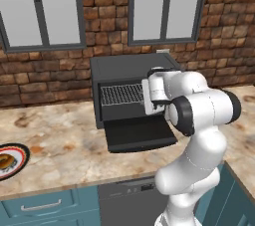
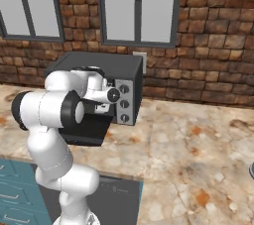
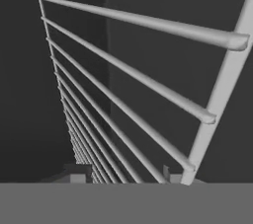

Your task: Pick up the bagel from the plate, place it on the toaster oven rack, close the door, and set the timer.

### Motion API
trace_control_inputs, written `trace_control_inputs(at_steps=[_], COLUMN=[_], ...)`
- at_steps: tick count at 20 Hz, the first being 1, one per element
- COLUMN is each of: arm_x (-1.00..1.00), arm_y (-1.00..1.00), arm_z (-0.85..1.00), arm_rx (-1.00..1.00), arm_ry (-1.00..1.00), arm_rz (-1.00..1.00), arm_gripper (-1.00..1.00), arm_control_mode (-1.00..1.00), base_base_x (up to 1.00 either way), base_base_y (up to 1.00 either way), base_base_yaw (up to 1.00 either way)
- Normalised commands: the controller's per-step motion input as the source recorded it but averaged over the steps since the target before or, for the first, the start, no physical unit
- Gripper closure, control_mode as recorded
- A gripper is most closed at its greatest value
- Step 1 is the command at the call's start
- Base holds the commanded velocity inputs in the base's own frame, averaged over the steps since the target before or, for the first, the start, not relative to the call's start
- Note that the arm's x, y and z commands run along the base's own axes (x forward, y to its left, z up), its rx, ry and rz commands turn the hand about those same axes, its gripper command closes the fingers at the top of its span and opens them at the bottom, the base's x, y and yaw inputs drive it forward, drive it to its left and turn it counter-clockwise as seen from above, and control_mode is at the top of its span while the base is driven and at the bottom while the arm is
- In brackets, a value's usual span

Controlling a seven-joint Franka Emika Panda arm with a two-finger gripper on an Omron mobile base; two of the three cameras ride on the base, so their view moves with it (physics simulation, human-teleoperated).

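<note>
From the toaster oven, far left on the counter, I see the bagel on the plate. The door hangs open below the toaster oven rack. The gripper sits at the rack's right edge, wires between its tips; pinching or spread, I cannot tell.

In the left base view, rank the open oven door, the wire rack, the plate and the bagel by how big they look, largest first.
1. the door, folded down flat
2. the toaster oven rack, its right end hidden behind the arm
3. the plate, cut off by the picture's left edge, so its rank against the rack is unsure
4. the bagel, clearly smallest
</note>
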Motion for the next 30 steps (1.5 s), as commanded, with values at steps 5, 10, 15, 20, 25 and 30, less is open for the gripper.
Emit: trace_control_inputs(at_steps=[5, 10, 15, 20, 25, 30], arm_x=[0.00, -0.35, -1.00, -1.00, -1.00, -1.00], arm_y=[0.00, 0.00, -0.02, 0.00, 0.00, 0.00], arm_z=[-0.57, -0.47, -0.57, -0.87, -0.56, -0.63], arm_rx=[0.00, 0.06, 0.17, 0.12, 0.09, 0.02], arm_ry=[0.04, 0.23, 0.32, 0.35, 0.65, 0.64], arm_rz=[0.04, 0.04, 0.02, 0.00, 0.00, 0.02], arm_gripper=[1.00, 1.00, 1.00, 1.00, 1.00, 1.00], arm_control_mode=[-1.00, -1.00, -1.00, -1.00, -1.00, -1.00], base_base_x=[0.00, 0.00, 0.00, 0.00, 0.00, 0.00], base_base_y=[0.00, 0.00, 0.00, 0.00, 0.00, 0.00], base_base_yaw=[0.00, 0.00, 0.00, 0.00, 0.00, 0.00])
